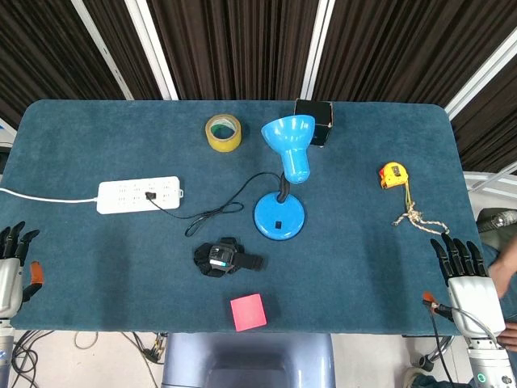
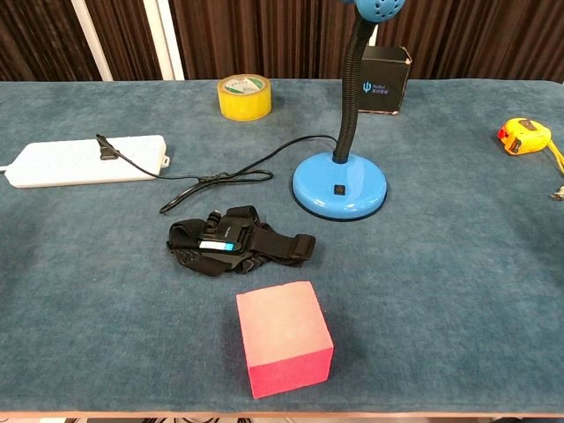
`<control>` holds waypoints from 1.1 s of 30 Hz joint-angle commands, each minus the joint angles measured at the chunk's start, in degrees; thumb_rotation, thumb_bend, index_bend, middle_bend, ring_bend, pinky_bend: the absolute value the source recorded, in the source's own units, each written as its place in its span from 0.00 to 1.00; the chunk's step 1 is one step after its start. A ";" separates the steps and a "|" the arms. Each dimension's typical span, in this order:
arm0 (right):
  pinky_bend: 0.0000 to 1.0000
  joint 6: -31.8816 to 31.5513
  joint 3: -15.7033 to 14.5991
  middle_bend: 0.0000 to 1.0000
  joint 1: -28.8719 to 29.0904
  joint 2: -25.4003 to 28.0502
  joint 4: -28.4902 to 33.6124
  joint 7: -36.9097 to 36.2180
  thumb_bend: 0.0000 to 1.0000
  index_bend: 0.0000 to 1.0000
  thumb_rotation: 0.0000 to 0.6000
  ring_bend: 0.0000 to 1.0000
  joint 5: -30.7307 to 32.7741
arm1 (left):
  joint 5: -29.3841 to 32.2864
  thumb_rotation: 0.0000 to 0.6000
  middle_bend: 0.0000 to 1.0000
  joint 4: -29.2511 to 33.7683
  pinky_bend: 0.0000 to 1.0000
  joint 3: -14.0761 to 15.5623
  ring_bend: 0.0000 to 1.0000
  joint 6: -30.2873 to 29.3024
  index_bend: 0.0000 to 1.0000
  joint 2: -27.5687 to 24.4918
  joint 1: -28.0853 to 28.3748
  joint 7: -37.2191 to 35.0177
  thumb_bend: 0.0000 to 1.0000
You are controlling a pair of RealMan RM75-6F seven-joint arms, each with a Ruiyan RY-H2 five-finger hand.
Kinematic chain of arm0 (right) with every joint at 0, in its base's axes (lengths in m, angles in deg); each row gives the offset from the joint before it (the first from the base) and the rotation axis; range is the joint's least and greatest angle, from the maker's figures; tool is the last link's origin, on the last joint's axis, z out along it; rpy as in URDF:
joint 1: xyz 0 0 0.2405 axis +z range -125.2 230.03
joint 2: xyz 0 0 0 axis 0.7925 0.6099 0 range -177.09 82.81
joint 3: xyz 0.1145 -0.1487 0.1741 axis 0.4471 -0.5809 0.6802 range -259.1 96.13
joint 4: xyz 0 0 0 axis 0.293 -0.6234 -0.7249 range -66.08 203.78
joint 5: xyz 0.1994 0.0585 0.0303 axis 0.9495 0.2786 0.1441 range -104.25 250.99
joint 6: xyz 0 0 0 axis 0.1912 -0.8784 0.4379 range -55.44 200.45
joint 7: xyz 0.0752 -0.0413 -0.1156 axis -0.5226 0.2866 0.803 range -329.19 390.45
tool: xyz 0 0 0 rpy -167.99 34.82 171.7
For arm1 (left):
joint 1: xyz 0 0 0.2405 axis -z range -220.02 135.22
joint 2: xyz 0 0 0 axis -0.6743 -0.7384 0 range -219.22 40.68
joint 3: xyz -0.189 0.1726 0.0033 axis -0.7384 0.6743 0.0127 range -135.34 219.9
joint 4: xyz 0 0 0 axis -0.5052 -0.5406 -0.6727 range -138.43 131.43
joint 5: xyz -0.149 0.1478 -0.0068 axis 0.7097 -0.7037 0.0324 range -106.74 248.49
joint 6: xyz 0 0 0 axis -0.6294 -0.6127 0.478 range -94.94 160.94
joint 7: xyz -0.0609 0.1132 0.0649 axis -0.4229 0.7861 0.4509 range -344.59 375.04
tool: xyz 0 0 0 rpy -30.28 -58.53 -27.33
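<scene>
Two cams, one high and one low, both on the same blue surface (image 1: 97, 267)

Head view looks almost straight down from well above and takes in the whole top. Chest view sits low at the near edge, facing 12 o'clock, much closer. Both catch the blue lamp (image 1: 283, 182), pink block (image 1: 248, 312), power strip (image 1: 139, 196), yellow tape roll (image 1: 224, 132) and tape measure (image 1: 392, 175).

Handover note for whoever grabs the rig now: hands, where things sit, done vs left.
Left hand: open, holding nothing, at the table's left edge.
Right hand: open, holding nothing, at the right edge, nearest the frayed beige cord and yellow tape measure.
Blue gooseneck desk lamp stands mid-table, its cable plugged into the white power strip.
Nothing is held or touched; all handling remains.
</scene>
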 commanded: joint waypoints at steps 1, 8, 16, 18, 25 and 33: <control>0.00 -0.14 0.05 0.00 -0.06 0.07 0.10 -0.04 0.24 0.00 1.00 0.00 0.01 | -0.12 1.00 0.03 -0.08 0.00 -0.04 0.00 -0.15 0.17 0.02 -0.01 0.04 0.64; 0.00 -0.01 0.09 0.00 -0.11 0.16 0.38 0.06 0.24 0.00 1.00 0.00 0.31 | -0.08 1.00 0.03 -0.10 0.00 -0.11 0.00 -0.28 0.17 0.06 -0.04 0.09 0.64; 0.00 0.13 0.08 0.00 -0.14 0.37 0.79 -0.26 0.24 0.00 1.00 0.03 0.47 | -0.01 1.00 0.03 -0.11 0.00 -0.14 0.00 -0.27 0.17 0.05 -0.03 0.15 0.64; 0.04 0.32 -0.07 0.00 -0.20 0.56 1.14 -0.52 0.24 0.00 1.00 0.06 0.57 | 0.03 1.00 0.03 -0.10 0.00 -0.16 0.00 -0.31 0.17 0.06 -0.05 0.15 0.64; 0.26 0.68 -0.14 0.02 -0.19 1.03 1.71 -0.64 0.24 0.00 1.00 0.19 0.83 | 0.22 1.00 0.03 -0.19 0.00 -0.25 0.00 -0.11 0.17 0.11 0.08 0.28 0.64; 0.44 6.06 -0.70 0.32 2.03 2.96 4.14 -2.36 0.24 0.00 1.00 0.45 1.70 | 0.90 1.00 0.03 0.03 0.00 -0.60 0.00 -0.11 0.17 0.26 0.09 0.11 0.64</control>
